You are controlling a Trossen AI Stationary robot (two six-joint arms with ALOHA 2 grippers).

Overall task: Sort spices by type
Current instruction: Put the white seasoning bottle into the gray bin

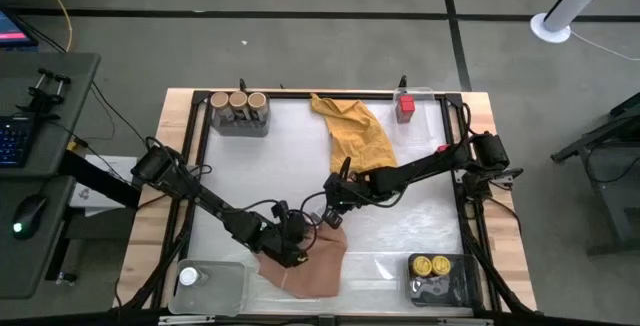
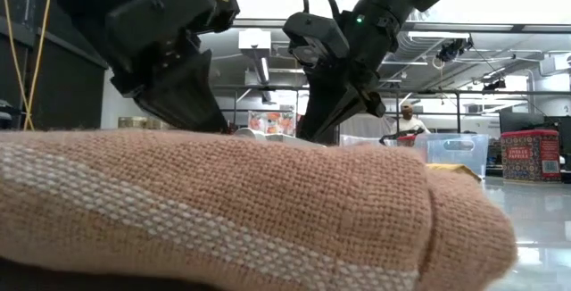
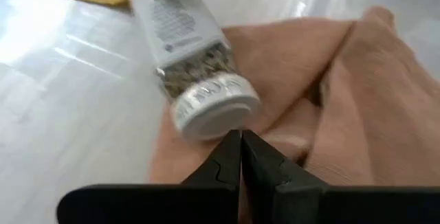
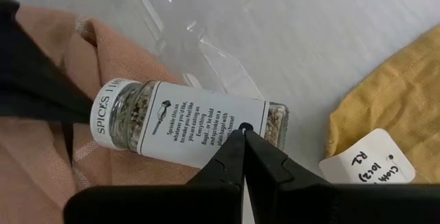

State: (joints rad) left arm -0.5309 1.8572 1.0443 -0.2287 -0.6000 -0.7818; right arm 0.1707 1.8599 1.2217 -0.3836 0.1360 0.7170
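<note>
A white-lidded spice jar (image 4: 185, 124) lies on its side, its lid end on the pink cloth (image 1: 305, 258). It shows between both grippers in the high view (image 1: 322, 218). My left gripper (image 3: 240, 138) is shut at the jar's lid. My right gripper (image 4: 244, 131) is shut over the jar's labelled side. Three tan-lidded jars (image 1: 240, 100) stand in the grey tray at the far left. A red tin (image 1: 405, 107) stands at the far right. Two yellow-lidded jars (image 1: 432, 264) sit in a dark tray near right. Another white-lidded jar (image 1: 189, 276) sits in a clear tray near left. My left gripper has its shut fingertips against the rim of the jar's white lid (image 3: 214, 110), coming slanting down from the table's near left, along the jar. My right gripper has its shut fingertips on the jar's labelled side near its base (image 4: 237, 117), slanting down from the right. Whether they press it, I cannot tell.
The mustard cloth (image 1: 355, 131) with a paper tag (image 4: 366, 161) lies just beyond the jar toward the far edge. Clear plastic (image 4: 206, 49) lies on the white table surface beside the pink cloth. The dark frame rail (image 1: 470, 216) runs around the table.
</note>
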